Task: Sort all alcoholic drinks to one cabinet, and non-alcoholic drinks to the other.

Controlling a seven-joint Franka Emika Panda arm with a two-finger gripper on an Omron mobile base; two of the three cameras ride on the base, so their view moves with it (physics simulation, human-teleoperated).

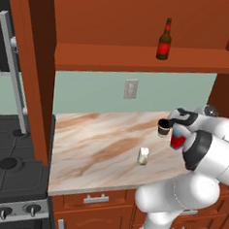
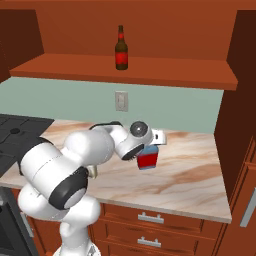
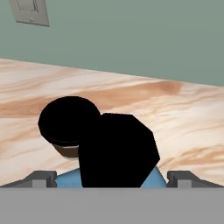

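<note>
The slim brown bottle [image 1: 164,40] [image 2: 121,50] with a red label stands upright on the wall cabinet's plank shelf [image 1: 116,56] [image 2: 165,67]. On the marble counter [image 1: 99,144], the squat red bottle [image 1: 177,141] [image 2: 147,160] [image 3: 153,178] shows its pale-blue shoulders and black cap. My gripper [image 1: 179,129] [image 2: 148,149] [image 3: 113,179] is closed on it, one fingertip [image 3: 41,178] on each side of its shoulders. Right beside it stands the dark-brown cup [image 1: 163,128] with its black lid [image 3: 69,120]. The cream-white carton [image 1: 143,156] sits nearer the counter's front edge.
A black stove [image 1: 5,166] adjoins the counter on the left, below an open cabinet door [image 1: 36,56] with a grey bar handle [image 1: 13,69]. A wall outlet [image 1: 131,88] [image 2: 121,101] [image 3: 28,11] sits on the green backsplash. Drawers [image 1: 96,198] run under the counter. A wooden side panel [image 2: 240,100] stands on the right.
</note>
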